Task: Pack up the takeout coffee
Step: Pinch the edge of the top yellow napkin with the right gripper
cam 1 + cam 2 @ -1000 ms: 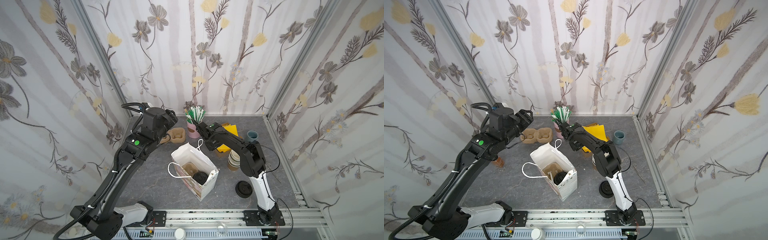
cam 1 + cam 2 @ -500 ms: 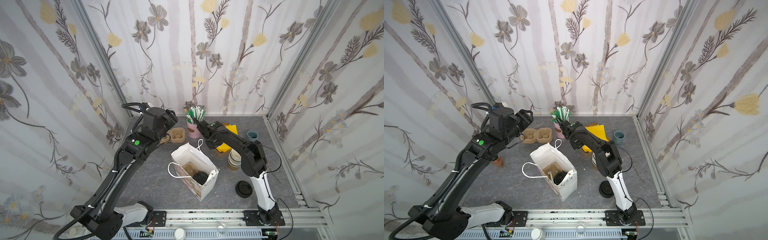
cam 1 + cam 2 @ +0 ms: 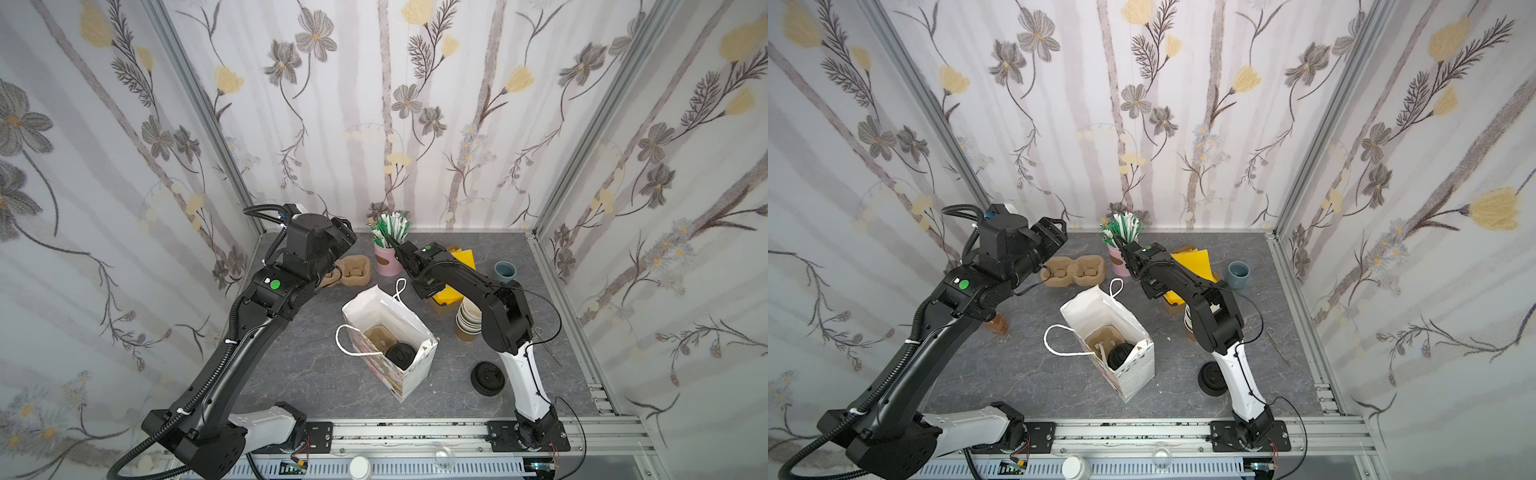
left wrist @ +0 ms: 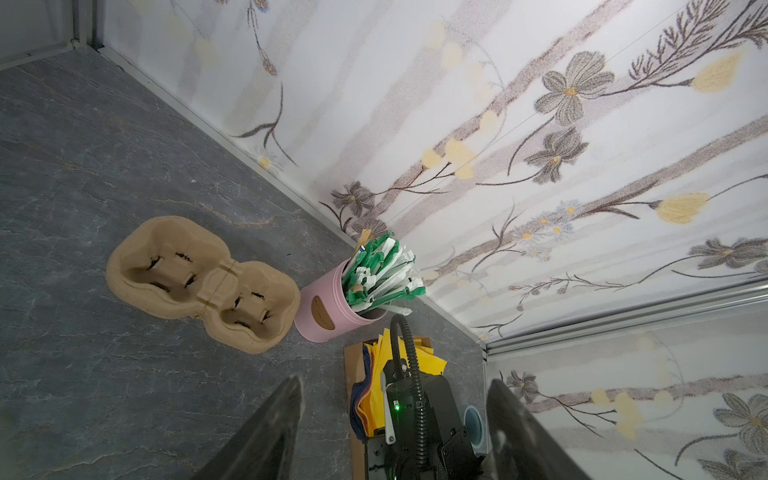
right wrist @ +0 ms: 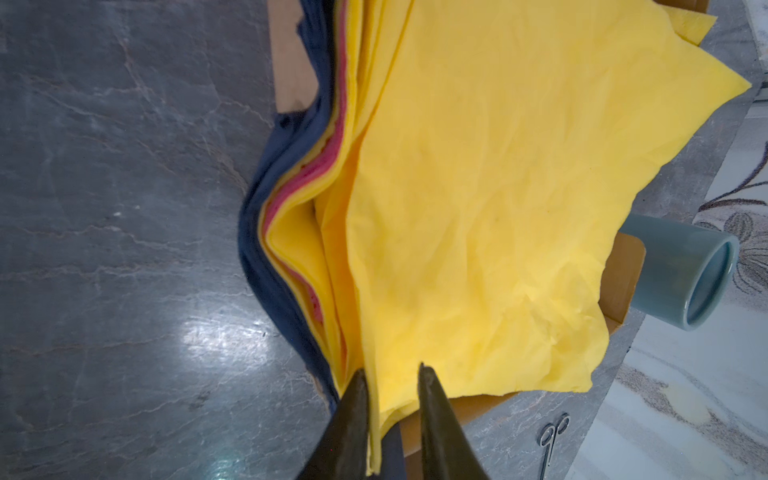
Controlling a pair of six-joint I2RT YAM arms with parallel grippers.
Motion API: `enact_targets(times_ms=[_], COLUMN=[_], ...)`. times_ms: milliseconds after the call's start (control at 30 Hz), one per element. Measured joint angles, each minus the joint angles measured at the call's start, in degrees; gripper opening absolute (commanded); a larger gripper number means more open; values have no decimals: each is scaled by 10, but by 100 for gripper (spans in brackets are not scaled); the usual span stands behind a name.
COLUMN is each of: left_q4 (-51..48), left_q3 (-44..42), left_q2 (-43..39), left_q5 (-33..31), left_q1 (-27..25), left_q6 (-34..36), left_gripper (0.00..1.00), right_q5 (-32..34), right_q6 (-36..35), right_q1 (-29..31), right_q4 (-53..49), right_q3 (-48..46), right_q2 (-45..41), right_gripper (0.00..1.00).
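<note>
Takeout coffee (image 3: pixel 401 355) sitting inside the white paper bag (image 3: pixel 386 305)

In both top views its black sip lid is showing, with the bag walls hiding its side. In the left wrist view the left gripper (image 4: pixel 395 380) is gaping wide and empty, facing the pink straw cup (image 4: pixel 328 307). In the right wrist view the right gripper (image 5: pixel 390 368) is straddling the top yellow napkin (image 5: pixel 498 208) at its edge, fingers narrowly apart.
</note>
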Motion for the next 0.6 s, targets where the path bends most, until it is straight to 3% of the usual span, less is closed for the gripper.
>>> enact_targets(times_ms=[133, 433, 600], left_q4=[0, 0, 1], left_q3=[0, 0, 8], left_q2=[1, 2, 6], left_q5=[0, 0, 1], left_q1=[0, 0, 0], left_q6=[0, 0, 2], left_gripper=[71, 71, 71], right_q5=[-5, -26, -51], right_q6=[0, 2, 4], right_q1=[-2, -7, -17], right_q4=[0, 2, 2], right_q3=[2, 5, 9], right_q2=[2, 5, 3], right_gripper=[23, 0, 0])
